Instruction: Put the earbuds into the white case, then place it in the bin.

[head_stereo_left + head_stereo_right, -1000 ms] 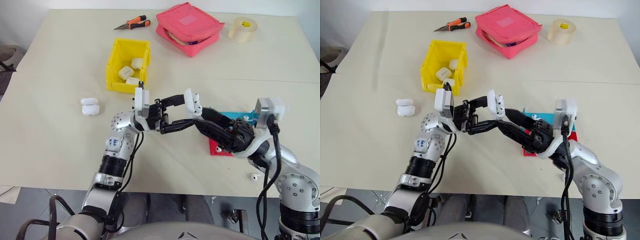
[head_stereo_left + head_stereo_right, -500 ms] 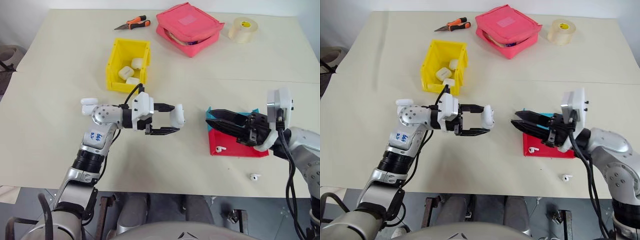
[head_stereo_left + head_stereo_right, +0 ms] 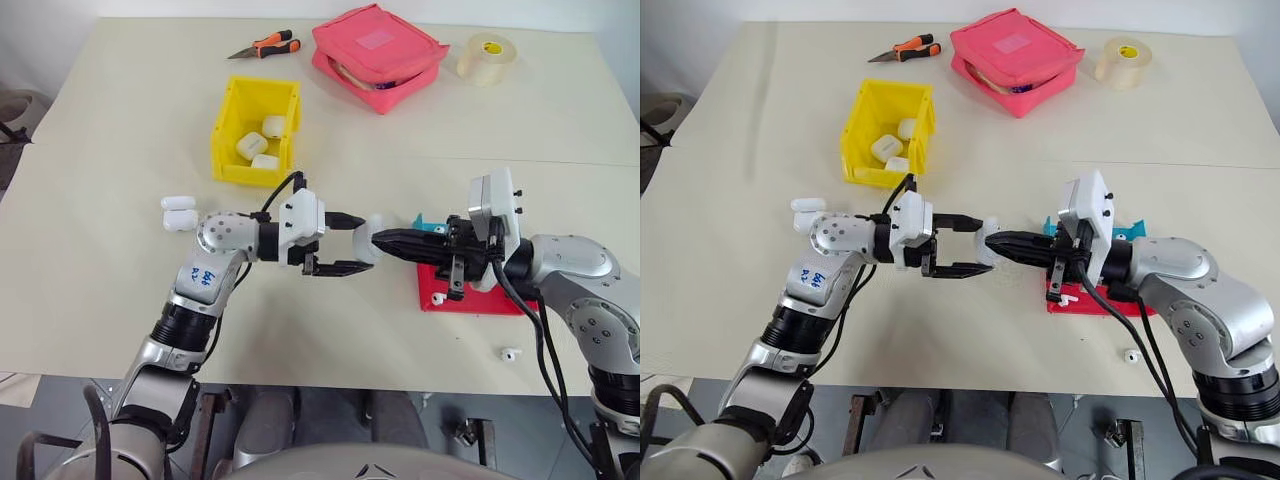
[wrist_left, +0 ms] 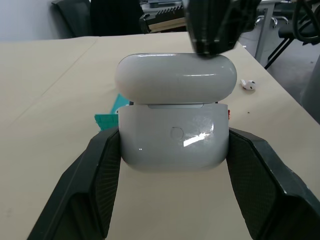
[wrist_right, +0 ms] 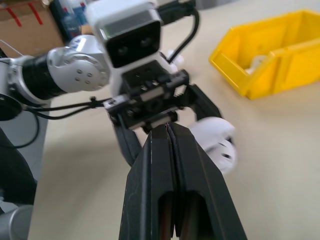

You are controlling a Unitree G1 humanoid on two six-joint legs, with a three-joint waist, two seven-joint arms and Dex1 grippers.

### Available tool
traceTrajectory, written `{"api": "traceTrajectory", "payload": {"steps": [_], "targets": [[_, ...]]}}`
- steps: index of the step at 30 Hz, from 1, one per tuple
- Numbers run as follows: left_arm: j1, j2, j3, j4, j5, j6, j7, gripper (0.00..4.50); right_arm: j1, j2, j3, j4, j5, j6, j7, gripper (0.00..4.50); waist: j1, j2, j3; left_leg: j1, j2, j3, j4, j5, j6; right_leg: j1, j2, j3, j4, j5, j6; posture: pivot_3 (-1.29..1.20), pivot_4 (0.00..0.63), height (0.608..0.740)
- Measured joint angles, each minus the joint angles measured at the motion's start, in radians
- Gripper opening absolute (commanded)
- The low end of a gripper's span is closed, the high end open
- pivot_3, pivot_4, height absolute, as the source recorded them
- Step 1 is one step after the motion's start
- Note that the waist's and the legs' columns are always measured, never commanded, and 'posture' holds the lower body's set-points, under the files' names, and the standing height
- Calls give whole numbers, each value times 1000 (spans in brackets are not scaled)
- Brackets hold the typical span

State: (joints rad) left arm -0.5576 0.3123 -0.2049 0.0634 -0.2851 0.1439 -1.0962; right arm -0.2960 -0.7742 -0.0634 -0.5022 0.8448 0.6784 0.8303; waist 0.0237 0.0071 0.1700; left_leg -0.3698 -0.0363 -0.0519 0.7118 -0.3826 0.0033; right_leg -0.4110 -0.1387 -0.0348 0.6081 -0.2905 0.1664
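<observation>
- A wide cream table (image 3: 120,300) carries everything; in the left wrist view, chairs and desks stand at the far end of the room.
- The left tool (image 3: 345,243) is clamped on the white case (image 3: 366,240), held level above the table with its lid (image 4: 176,75) hinged wide open.
- The right tool (image 3: 385,241) has its fingers pressed together, tips at the case lid; whether a bud sits between them cannot be told.
- To do this step well, I judge the left arm should keep the case steady while the right tip works the lid or seats a bud squarely, with light pressure so the case is not twisted out of the grip.
- One of the earbuds (image 3: 510,353) lies loose near the table's near edge, another (image 3: 438,297) on the red-and-blue tray (image 3: 470,300).
- The bin (image 3: 228,125), yellow and already holding three cases, stands well apart behind; one spare case lies left of the left arm.
- Pink pouch (image 3: 378,55), tape roll (image 3: 486,58) and cutters (image 3: 266,46) line the far side.
</observation>
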Motion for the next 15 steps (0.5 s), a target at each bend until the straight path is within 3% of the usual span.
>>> {"api": "traceTrajectory", "payload": {"steps": [4,10,13,15], "targets": [[13,-24,59,-44,-97,19,-5,2790,108,-41,-56,40,-27,4,13,35,4,0,0,-1,0,-2,0,0,0,1,-1,-1,0,0,0,0,150,740],[21,-25,77,-65,-122,7,2,2790,209,-3,-132,36,-29,-34,20,35,-2,0,0,1,1,1,0,0,0,0,0,-1,1,0,0,0,150,740],[59,-10,128,-66,-126,6,46,2790,283,48,-220,28,-35,-100,1,548,-2,0,0,1,0,1,0,0,0,0,0,0,1,0,0,0,150,740],[114,26,180,-77,-128,20,86,2790,335,82,-272,2,-38,-158,1,1191,-4,0,0,1,1,1,-1,0,0,0,0,0,1,0,0,0,150,740]]}}
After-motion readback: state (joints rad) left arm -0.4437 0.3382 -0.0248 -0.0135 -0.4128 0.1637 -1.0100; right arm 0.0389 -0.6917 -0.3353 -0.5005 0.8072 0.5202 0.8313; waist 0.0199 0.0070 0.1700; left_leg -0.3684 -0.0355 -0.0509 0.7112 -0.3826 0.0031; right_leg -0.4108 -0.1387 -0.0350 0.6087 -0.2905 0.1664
